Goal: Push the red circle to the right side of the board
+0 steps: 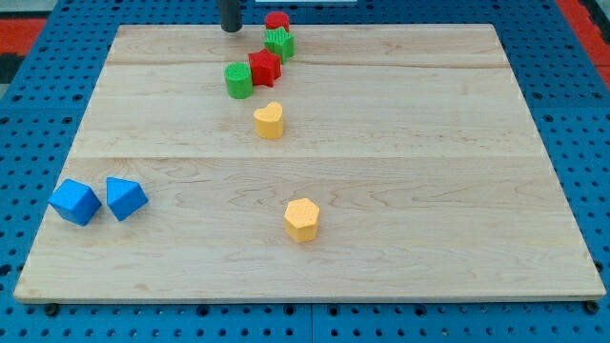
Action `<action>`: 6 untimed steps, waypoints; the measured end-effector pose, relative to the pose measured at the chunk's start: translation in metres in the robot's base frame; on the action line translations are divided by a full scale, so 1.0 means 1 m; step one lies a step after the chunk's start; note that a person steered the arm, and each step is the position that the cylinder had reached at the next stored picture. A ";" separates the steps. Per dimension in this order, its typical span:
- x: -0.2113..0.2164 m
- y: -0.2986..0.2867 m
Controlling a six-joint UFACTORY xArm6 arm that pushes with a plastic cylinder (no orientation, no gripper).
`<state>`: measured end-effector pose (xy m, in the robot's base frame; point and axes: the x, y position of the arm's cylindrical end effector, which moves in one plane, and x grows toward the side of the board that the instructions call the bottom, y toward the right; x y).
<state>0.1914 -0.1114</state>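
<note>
Wooden board (400,143) on blue pegboard (48,124). Two blue blocks at the view's left, a cube (75,201) just beside a wedge-like one (125,198). Yellow hexagon (301,219) low centre; yellow heart-like block (270,121) above it. Red star (264,67) touching green cylinder (238,80). Green star (279,42) under the red circle (277,20) at the top edge. My tip (232,30) stands left of the red circle, apart; no fingers, just a rod.
</note>
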 end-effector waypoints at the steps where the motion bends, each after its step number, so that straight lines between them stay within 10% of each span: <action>1: 0.001 0.020; 6: 0.011 0.152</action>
